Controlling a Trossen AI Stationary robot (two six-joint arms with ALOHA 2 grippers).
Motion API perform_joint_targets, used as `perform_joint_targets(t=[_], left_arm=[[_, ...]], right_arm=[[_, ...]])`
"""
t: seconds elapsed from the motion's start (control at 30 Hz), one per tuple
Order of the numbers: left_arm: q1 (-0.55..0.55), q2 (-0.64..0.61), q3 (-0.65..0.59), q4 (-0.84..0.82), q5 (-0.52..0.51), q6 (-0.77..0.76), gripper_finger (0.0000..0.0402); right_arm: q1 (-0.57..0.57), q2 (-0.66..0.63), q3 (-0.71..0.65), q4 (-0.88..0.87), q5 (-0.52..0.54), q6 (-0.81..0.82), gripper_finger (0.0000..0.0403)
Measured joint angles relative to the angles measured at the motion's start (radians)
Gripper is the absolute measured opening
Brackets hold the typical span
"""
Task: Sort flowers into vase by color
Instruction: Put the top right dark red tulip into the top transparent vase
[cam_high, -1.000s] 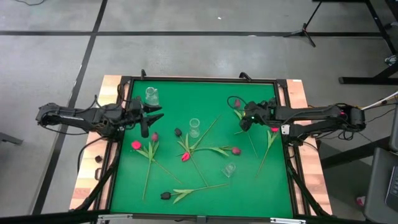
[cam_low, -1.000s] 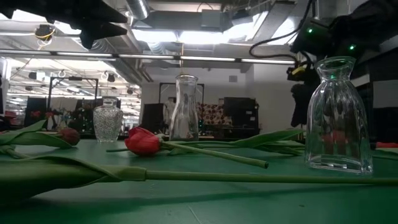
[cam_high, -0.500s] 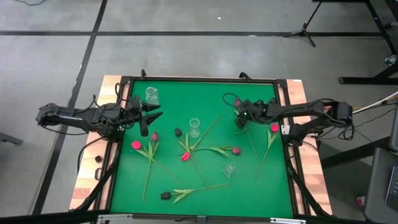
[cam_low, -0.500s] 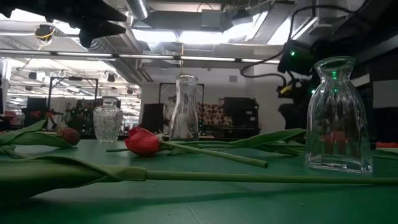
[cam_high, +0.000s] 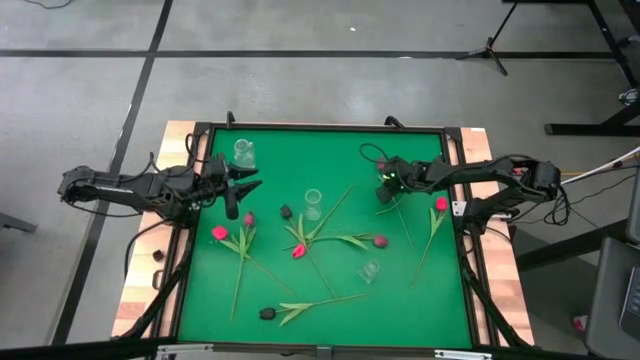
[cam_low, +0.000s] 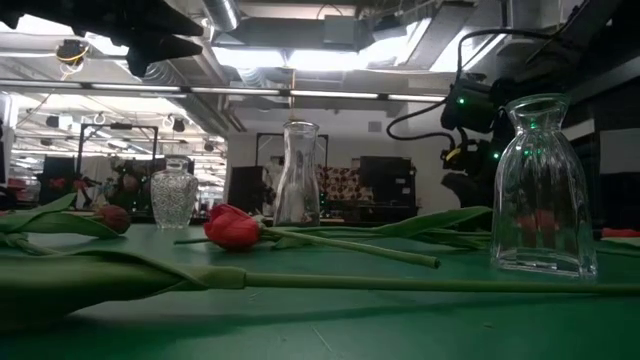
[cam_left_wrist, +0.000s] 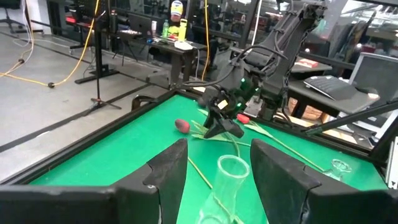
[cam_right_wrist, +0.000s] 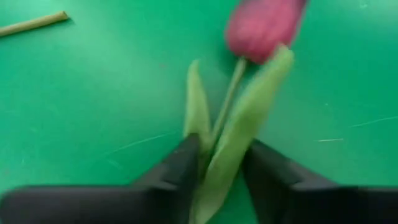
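Several tulips lie flat on the green mat (cam_high: 330, 145). Three glass vases (cam_high: 243, 152) (cam_high: 313, 204) (cam_high: 369, 271) stand upright among them. At the far right, my right gripper (cam_high: 384, 192) is down on a mauve-pink tulip (cam_right_wrist: 264, 25), its fingers closed in on the stem and leaves just below the head. My left gripper (cam_high: 245, 185) hangs open above the mat's left side, with nothing between its fingers (cam_left_wrist: 165, 174). It points across the mat toward the middle vase (cam_left_wrist: 227, 180). My right gripper pinches the tulip's stem and its two leaves (cam_right_wrist: 217, 134) between its two fingers, a short way below the head. The fingers slant down from above and lie across the stem. The tulip lies on the mat, its head (cam_right_wrist: 264, 25) beyond the fingertips.
Other tulips lie scattered: pink-red heads (cam_high: 219, 233) (cam_high: 297, 252) (cam_high: 441, 204) and dark maroon heads (cam_high: 286, 212) (cam_high: 266, 314) (cam_high: 380, 241), their stems crossing mid-mat. A raised dark frame (cam_high: 320, 128) rims the mat. Bare mat shows along the far edge.
My right gripper has moved toward the table's left and far edge and sunk down, tipping steeper, onto the mauve-pink tulip at the far right. The flowers and vases lie as before.
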Motion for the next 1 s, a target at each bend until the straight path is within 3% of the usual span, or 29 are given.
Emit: perform_joint_targets(t=[0.07, 0.13, 0.37, 1.0], left_arm=[[0.000, 0.000, 0.000, 0.000, 0.000, -0.001, 0.0172], [0.000, 0.000, 0.000, 0.000, 0.000, -0.008, 0.0172], [0.000, 0.000, 0.000, 0.000, -0.024, -0.095, 0.0172], [0.000, 0.000, 0.000, -0.002, -0.077, -0.184, 0.0172]], right_arm=[[0.000, 0.000, 0.000, 0.000, -0.008, 0.000, 0.0046], [0.000, 0.000, -0.001, 0.000, -0.007, -0.001, 0.0014], [0.000, -0.002, 0.031, -0.009, -0.018, 0.005, 0.0007], [0.000, -0.004, 0.403, 0.101, -0.088, -0.138, 0.0002]])
